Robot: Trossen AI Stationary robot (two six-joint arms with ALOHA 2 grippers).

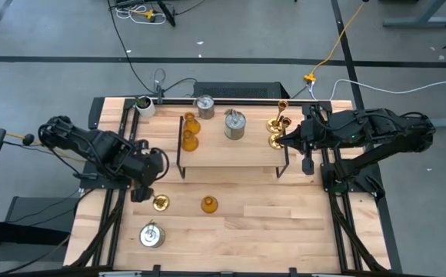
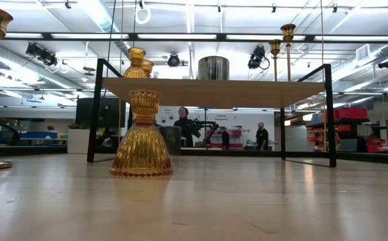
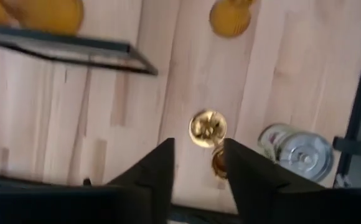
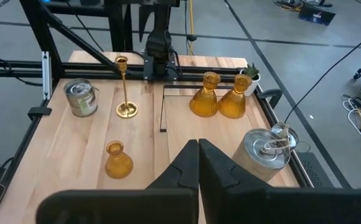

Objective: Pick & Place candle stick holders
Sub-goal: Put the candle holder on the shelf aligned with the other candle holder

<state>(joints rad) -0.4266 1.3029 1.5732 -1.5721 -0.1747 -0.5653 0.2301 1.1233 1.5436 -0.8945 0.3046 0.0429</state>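
Observation:
A gold brass holder [image 3: 208,127] stands upright on its flared base on the table, left of centre [image 1: 160,202]. My left gripper [image 3: 196,163] is open above it, pointing steeply down, and the holder's top [image 3: 219,163] sits between the fingers, close to one of them. An amber holder [image 1: 208,204] and a silver can-shaped holder [image 1: 151,235] stand on the table nearby. More amber [image 1: 190,132], silver [image 1: 235,125] and gold holders [image 1: 277,131] stand on the wooden rack [image 1: 231,154]. My right gripper [image 4: 198,149] is shut and hovers by the rack's right end. My left gripper comes at the gold holder from above, its fingers on either side of the holder's top [image 3: 219,163]. One finger [image 3: 243,171] lies right beside that top; whether it touches, I cannot tell. The holder stands upright on the table on its own base.
A small whitish cup [image 1: 144,105] with dark green contents stands at the far left corner. The rack's black wire sides [image 3: 75,46] rise just beyond the left gripper. Bare wood lies between the amber holder and the table's right edge [image 1: 284,219].

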